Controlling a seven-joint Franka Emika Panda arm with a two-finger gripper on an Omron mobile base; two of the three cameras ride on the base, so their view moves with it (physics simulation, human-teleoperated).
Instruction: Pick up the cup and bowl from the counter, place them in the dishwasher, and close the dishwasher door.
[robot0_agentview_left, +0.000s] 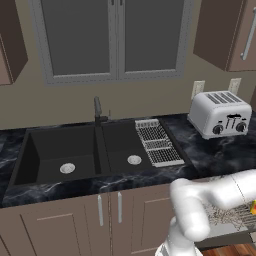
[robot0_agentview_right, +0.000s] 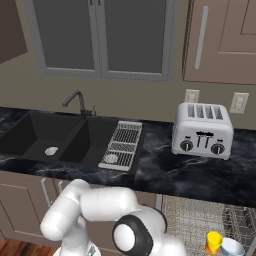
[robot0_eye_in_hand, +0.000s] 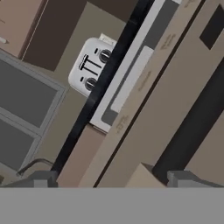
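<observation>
Yellow cup (robot0_agentview_right: 213, 242) and bowl (robot0_agentview_right: 233, 246) in dishwasher rack (robot0_agentview_right: 192, 220); jaws wide apart, empty.

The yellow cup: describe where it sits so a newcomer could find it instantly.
Start at the white toaster on the black counter. Below the counter edge, the dishwasher's wire rack is pulled out. The yellow cup stands there beside a pale bowl, the only bright yellow item.

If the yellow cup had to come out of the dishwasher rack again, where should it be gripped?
Probably at the rim, from straight above. The yellow cup seems to stand upright in the dishwasher rack, mouth up. The bowl sits close beside it, so pinch across the sides clear of the bowl.
</observation>
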